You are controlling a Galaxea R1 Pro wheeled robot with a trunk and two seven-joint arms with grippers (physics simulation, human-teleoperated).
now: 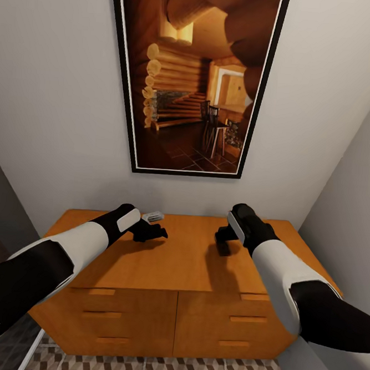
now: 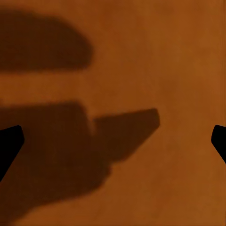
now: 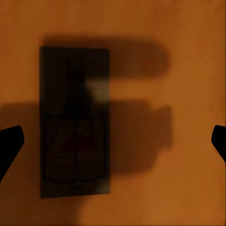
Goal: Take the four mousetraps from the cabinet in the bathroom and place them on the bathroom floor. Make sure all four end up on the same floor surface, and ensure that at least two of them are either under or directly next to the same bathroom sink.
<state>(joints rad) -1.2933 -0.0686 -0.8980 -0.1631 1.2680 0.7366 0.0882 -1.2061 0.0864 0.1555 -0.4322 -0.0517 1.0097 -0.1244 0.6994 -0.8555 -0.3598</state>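
Note:
The orange-brown cabinet stands against the wall, its smooth top under both my arms. A dark-brown mousetrap with thin metal parts lies flat on that top. My right gripper hovers open just above it, the trap sitting off-centre toward one fingertip. From the head camera the right gripper partly covers this trap. My left gripper is open over bare wood, with nothing between its fingers. A small pale flat object lies on the top just beyond the left gripper; what it is stays unclear.
A large framed picture hangs on the wall behind the cabinet. Grey walls close in on the left and right of the cabinet. Cube-patterned floor tiles lie in front of the drawer fronts.

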